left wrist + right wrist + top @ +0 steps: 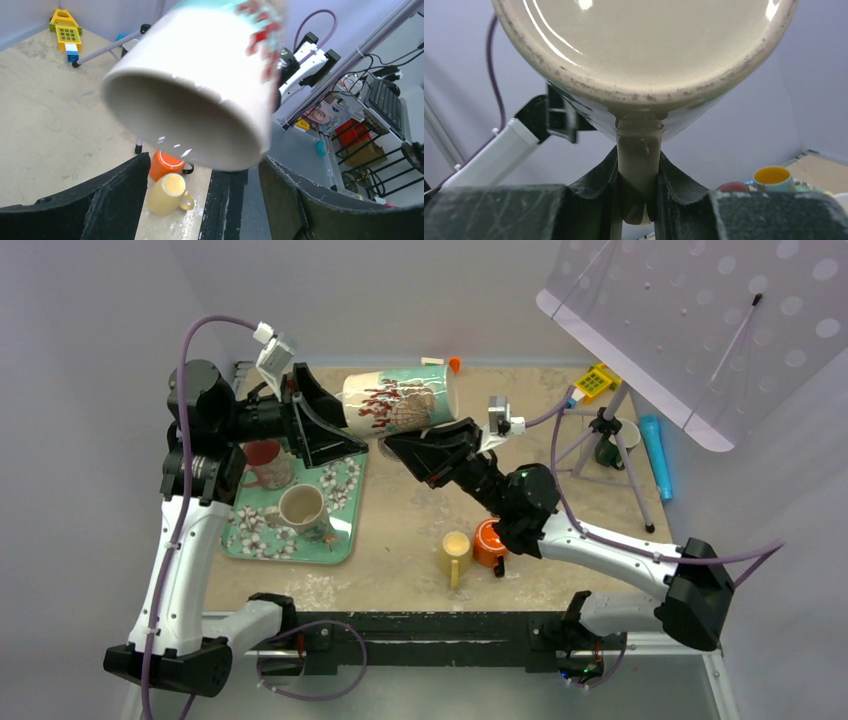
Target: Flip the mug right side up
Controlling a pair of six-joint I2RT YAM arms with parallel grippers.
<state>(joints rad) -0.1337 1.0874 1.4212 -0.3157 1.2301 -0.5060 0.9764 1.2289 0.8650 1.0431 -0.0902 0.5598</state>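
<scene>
- The right gripper [638, 167] is pinched almost closed on the cream handle [638, 147] of the large teal ceramic mug with red coral and tan shell-like print [400, 400], holding it in the air.
- The mug lies on its side. Its long axis is level and runs left to right, with the smooth cream mouth toward the left gripper [345, 422] and the rough-ringed base toward the right wrist.
- The left gripper's black fingers [100, 205] stand wide apart on either side of the mouth, clear of the rim.
- The mug hangs above the far right corner of the green floral tray [340, 530].
- A small yellow mug [455, 552] and an orange mug [488, 540] stand right of that tray.
</scene>
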